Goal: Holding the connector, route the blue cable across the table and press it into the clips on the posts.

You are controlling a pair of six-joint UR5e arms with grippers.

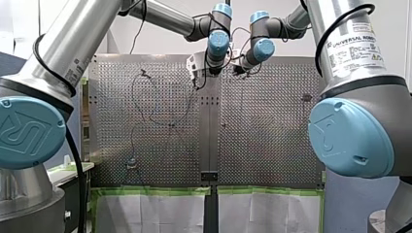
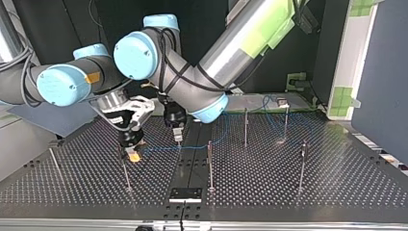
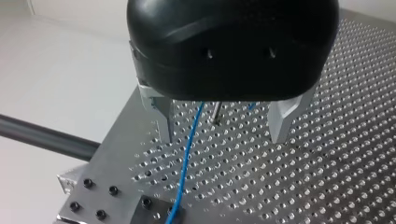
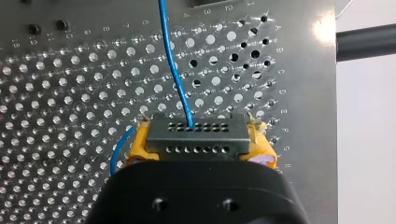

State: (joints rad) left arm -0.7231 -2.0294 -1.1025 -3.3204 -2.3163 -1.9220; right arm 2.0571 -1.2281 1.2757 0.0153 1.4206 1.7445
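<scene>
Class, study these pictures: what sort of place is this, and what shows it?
Probably a robotics lab test cell: two robot arms over a perforated table, thin posts standing on it, and a blue cable whose connector my right arm's jaws clamp.

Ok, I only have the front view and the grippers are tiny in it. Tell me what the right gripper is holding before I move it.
Observer: In the right wrist view the right gripper is shut on the connector, a dark block with rows of holes, with the yellow pads on either side of it.
Operator: Now give me the cable's exit.
Observer: The blue cable leaves the connector's far face and runs ahead of the gripper over the perforated table.
Operator: Report the left gripper too.
Observer: In the left wrist view the left gripper is open. The cable passes between its metal fingers, nearer one of them.
</scene>
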